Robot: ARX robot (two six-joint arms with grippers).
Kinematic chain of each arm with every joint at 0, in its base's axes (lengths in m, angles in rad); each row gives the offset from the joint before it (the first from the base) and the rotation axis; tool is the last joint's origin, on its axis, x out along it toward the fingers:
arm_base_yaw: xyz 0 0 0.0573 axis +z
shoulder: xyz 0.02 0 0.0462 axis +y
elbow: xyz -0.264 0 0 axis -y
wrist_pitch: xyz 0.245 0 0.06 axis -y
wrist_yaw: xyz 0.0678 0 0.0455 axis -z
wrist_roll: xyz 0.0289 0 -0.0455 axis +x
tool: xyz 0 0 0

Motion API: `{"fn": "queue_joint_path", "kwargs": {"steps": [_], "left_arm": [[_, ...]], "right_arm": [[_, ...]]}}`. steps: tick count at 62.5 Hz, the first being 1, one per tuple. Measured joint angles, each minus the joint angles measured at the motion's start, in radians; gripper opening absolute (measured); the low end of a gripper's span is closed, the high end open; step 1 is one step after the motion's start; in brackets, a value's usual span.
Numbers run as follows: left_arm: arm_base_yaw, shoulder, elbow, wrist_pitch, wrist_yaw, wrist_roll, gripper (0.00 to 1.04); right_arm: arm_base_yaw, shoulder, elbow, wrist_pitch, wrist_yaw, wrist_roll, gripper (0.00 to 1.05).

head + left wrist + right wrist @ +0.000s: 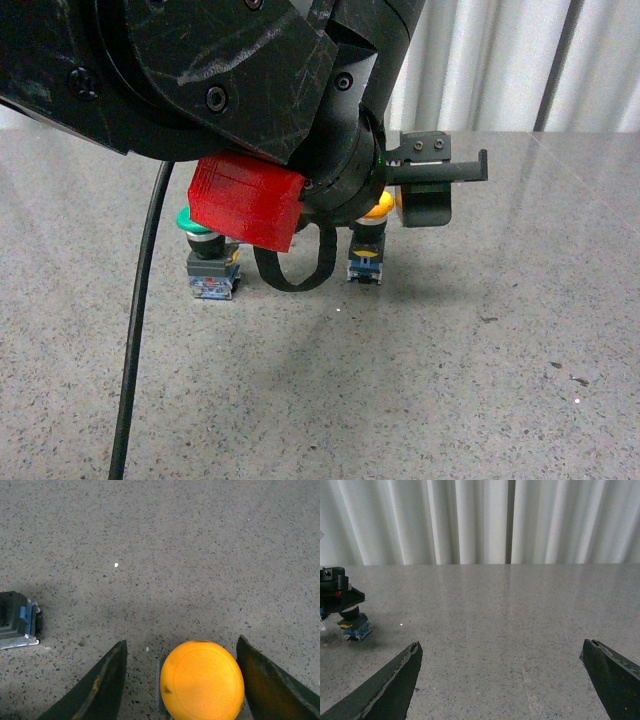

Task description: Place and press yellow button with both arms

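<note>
Over the speckled grey surface the left arm hangs low. The left end effector is spread, a jaw either side of the yellow button, neither touching its cap. The right end effector gapes wide and empty, well apart, so the left is nearer. The button stands upright, its axis vertical.

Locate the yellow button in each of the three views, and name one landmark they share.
Front view: yellow button at centre, cap mostly hidden behind the left arm.
Left wrist view: its cap at the picture's lower edge, inside the open left pincer.
Right wrist view: at the picture's far left edge, only its base showing.
Shared landmark: the speckled grey table.
</note>
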Motion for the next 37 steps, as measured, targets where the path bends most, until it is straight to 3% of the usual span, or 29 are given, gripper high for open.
{"fn": "queue_joint_path", "kwargs": {"steps": [15, 23, 37], "left_arm": [[0.011, -0.012, -0.002, 0.029, 0.003, 0.011, 1.00], [0.046, -0.108, -0.024, 0.130, -0.002, 0.107, 0.98], [0.064, -0.149, -0.098, 0.491, -0.111, 0.334, 0.98]], "right_arm": [[0.000, 0.000, 0.000, 0.000, 0.000, 0.000, 0.98], [0.000, 0.000, 0.000, 0.000, 0.000, 0.000, 0.98], [0.000, 0.000, 0.000, 0.000, 0.000, 0.000, 0.98]]}}
